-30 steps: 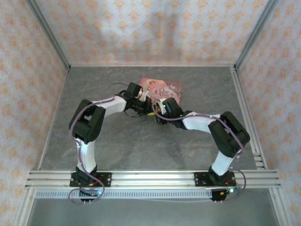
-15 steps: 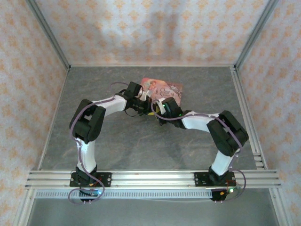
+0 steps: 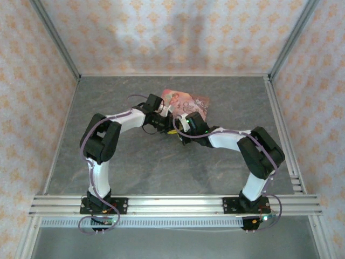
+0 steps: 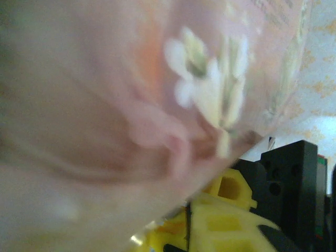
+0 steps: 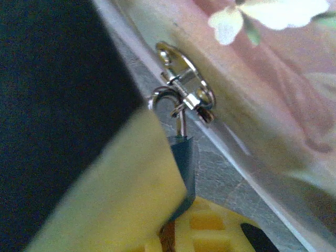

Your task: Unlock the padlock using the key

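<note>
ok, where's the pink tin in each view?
Top external: pink tin just above picture centre.
Left wrist: tin blurred, across upper left.
Right wrist: tin upper right, padlock at its hasp.
Shared: white flower print on lid, both wrist views.

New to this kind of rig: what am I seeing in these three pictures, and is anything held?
These are two robot arms bolted at the near edge of a grey table. The overhead picture looks down from behind them; the other two come from a camera on each wrist. A pink picture-lidded tin lies on the table, and both hands meet at its near edge. In the right wrist picture the right hand is closed on a tiny blue padlock, whose shackle hooks through the tin's metal clasp. The left wrist picture is blurred, so whether the left hand holds anything cannot be told.
</note>
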Controlling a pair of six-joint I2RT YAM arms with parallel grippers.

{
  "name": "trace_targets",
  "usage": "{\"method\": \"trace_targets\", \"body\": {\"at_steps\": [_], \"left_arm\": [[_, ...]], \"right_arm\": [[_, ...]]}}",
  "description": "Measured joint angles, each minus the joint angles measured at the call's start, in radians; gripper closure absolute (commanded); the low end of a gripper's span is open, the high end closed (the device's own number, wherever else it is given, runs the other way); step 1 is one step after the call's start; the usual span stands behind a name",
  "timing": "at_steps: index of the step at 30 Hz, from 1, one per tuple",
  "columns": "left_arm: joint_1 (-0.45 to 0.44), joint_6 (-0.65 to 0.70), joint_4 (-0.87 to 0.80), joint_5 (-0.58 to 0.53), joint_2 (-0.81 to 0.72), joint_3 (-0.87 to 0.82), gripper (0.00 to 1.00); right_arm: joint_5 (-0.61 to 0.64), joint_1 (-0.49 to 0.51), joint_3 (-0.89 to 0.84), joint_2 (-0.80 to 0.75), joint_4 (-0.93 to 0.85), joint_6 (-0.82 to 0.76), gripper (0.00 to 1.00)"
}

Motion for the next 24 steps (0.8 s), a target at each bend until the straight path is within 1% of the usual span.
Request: {"method": "trace_targets", "body": {"at_steps": [2, 3, 6, 7, 9, 17, 20, 24], "left_arm": [[0.000, 0.000, -0.009, 0.006, 0.000, 0.002, 0.65], [0.000, 0.000, -0.011, 0.008, 0.000, 0.004, 0.65], [0.000, 0.000, -0.016, 0.010, 0.000, 0.005, 0.64], [0.000, 0.000, -0.016, 0.011, 0.000, 0.005, 0.64], [0.000, 0.003, -0.018, 0.010, 0.000, 0.005, 0.64], [0.000, 0.004, -0.017, 0.005, -0.003, 0.000, 0.64], [0.000, 0.003, -0.018, -0.012, -0.029, -0.030, 0.64], [0.000, 0.004, -0.018, -0.020, -0.053, -0.061, 0.64]], "right_arm": [[-0.010, 0.000, 0.000, 0.000, 0.000, 0.000, 0.98], [-0.013, 0.000, 0.000, 0.000, 0.000, 0.000, 0.94], [-0.019, 0.000, 0.000, 0.000, 0.000, 0.011, 0.75], [-0.019, -0.001, 0.000, 0.000, 0.000, 0.021, 0.70], [-0.020, -0.001, 0.000, 0.000, 0.003, 0.030, 0.66], [-0.017, -0.014, -0.031, -0.024, 0.014, 0.058, 0.65], [-0.016, -0.029, -0.072, -0.084, 0.014, 0.074, 0.63], [-0.003, -0.040, -0.109, -0.167, 0.015, 0.092, 0.63]]}}
